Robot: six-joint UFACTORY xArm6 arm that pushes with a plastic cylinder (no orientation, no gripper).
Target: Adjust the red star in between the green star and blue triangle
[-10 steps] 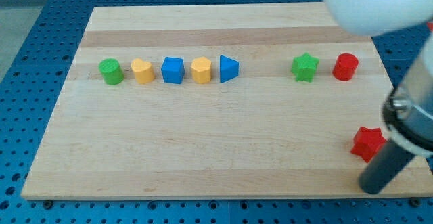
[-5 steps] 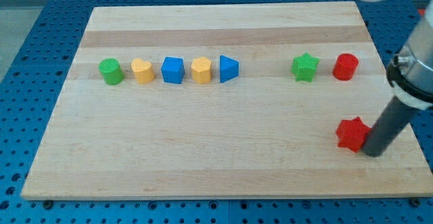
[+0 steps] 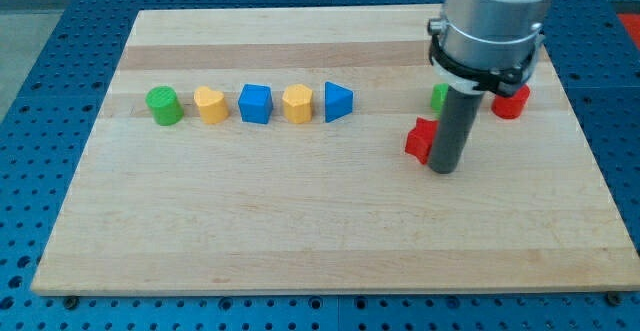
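Now my tip (image 3: 443, 168) touching red star (image 3: 420, 139), w/ green star (image 3: 439, 97) just above

My rod covers the right part of the red star (image 3: 420, 139) at centre right, and the arm hides most of the green star (image 3: 439, 97) and the top of the red block (image 3: 511, 104). The arm's upper body is cut off by the top edge.

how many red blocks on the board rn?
2. The red star block sits against the left of my tip, below the mostly hidden green star block. The red cylinder block is near the view's right, partly hidden by the arm.
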